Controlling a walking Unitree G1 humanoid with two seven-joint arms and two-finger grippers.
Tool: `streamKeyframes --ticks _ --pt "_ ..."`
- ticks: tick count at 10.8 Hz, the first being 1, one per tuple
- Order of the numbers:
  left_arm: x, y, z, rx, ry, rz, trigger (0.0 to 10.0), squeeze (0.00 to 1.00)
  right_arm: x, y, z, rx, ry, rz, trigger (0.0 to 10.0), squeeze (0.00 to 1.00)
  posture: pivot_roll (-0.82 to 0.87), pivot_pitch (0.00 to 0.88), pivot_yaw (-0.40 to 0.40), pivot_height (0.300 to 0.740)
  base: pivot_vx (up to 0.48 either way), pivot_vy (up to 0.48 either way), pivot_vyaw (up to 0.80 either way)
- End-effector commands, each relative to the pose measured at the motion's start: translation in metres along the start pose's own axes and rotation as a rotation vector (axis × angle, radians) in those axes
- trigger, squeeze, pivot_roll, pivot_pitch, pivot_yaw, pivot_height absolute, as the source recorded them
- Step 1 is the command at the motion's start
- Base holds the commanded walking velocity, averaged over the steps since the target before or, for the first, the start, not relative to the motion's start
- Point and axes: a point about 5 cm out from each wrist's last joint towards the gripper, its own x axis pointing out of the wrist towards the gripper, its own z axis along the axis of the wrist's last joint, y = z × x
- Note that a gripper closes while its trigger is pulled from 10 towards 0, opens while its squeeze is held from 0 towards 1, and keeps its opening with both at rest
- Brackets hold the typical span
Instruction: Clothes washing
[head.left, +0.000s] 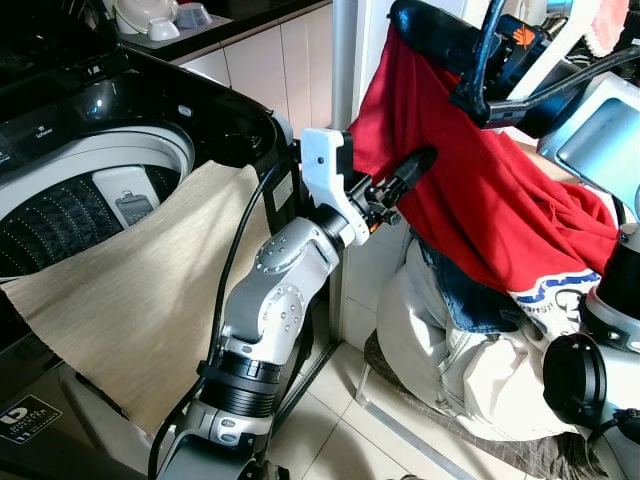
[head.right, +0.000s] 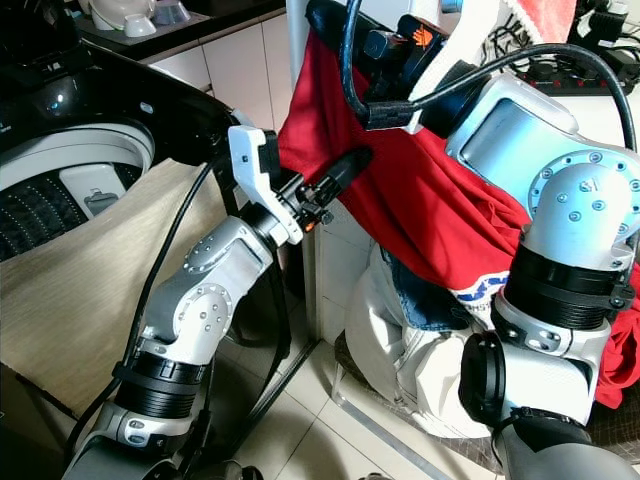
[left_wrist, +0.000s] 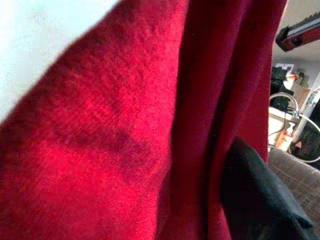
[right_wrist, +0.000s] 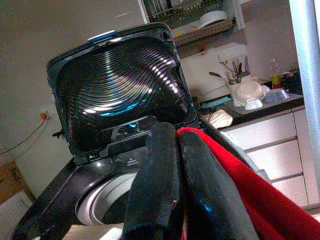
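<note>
A red garment (head.left: 480, 180) hangs from my right gripper (right_wrist: 177, 135), which is shut on its top edge and held high (head.left: 415, 20) beside the washing machine. Its lower part trails onto a pile of jeans and pale clothes (head.left: 470, 360) on the right. My left gripper (head.left: 415, 165) reaches up from below and touches the red cloth (left_wrist: 100, 140) on its left side. The top-loading washing machine (head.left: 215, 115) stands open on the left, its drum (head.left: 60, 215) showing. A beige cloth (head.left: 130, 290) is draped out of the drum and over the front edge.
The pile of clothes rests on a seat with a dark grey cover above the tiled floor (head.left: 330, 430). White cabinets (head.left: 270, 60) and a counter with dishes (head.left: 160, 20) stand behind the machine. A grey pole (head.left: 343, 60) rises between machine and garment.
</note>
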Motion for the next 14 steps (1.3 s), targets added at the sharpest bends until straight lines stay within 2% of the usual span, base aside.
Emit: streamKeyframes --ticks 1,3,4,5,6,7,9,11,12,13,14 --pt "0.004 -0.003 -0.002 -0.033 -0.022 0.014 0.0 0.00 -0.001 0.001 0.003 -0.011 -0.020 -0.002 0.0 0.00 -0.13 0.000 0.062 0.740 0.000 0.000 0.00" --pt "0.003 0.000 -0.002 -0.023 -0.024 0.032 0.0 0.00 -0.002 -0.002 0.003 -0.007 -0.024 -0.021 1.2 0.00 -0.13 0.000 0.069 0.740 0.000 0.000 0.00" --pt "0.000 0.004 0.000 -0.024 -0.037 0.053 0.0 0.00 -0.004 -0.005 0.003 -0.011 -0.026 -0.049 2.8 0.00 -0.13 0.000 0.070 0.740 0.000 0.000 0.00" --pt "-0.007 0.016 0.004 -0.011 -0.053 0.102 0.0 0.00 -0.013 -0.024 0.001 -0.006 -0.044 -0.186 10.0 0.00 -0.13 0.000 0.068 0.740 0.000 0.000 0.00" --pt "-0.011 0.023 0.006 0.003 -0.055 0.125 0.0 0.00 -0.020 -0.037 -0.001 0.025 -0.057 -0.263 10.0 0.00 -0.13 0.000 0.068 0.740 0.000 0.000 0.00" --pt "-0.023 0.039 0.019 0.026 -0.069 0.149 0.0 0.00 -0.039 -0.057 -0.016 0.113 -0.052 -0.362 10.0 1.00 -0.13 0.000 0.072 0.740 0.000 0.000 0.00" --pt "-0.027 0.045 0.023 0.051 -0.066 0.159 0.0 0.00 -0.047 -0.063 -0.018 0.122 -0.074 -0.418 10.0 1.00 -0.12 0.000 0.070 0.740 0.000 0.000 0.00" --pt "-0.028 0.046 0.022 0.051 -0.062 0.162 0.0 0.00 -0.051 -0.062 -0.017 0.124 -0.088 -0.415 10.0 1.00 -0.13 0.000 0.077 0.740 0.000 0.000 0.00" --pt "-0.025 0.041 0.019 0.046 -0.054 0.141 0.0 0.00 -0.052 -0.059 -0.016 0.090 -0.085 -0.406 10.0 1.00 -0.13 0.000 0.077 0.740 0.000 0.000 0.00" --pt "-0.023 0.039 0.018 0.050 -0.051 0.136 0.0 0.00 -0.052 -0.057 -0.016 0.001 -0.040 -0.422 10.0 1.00 -0.13 0.000 0.079 0.740 0.000 0.000 0.00" --pt "-0.023 0.039 0.019 0.070 -0.042 0.131 0.0 0.00 -0.052 -0.054 -0.020 -0.045 0.005 -0.416 10.0 0.49 -0.13 0.000 0.076 0.740 0.000 0.000 0.00"
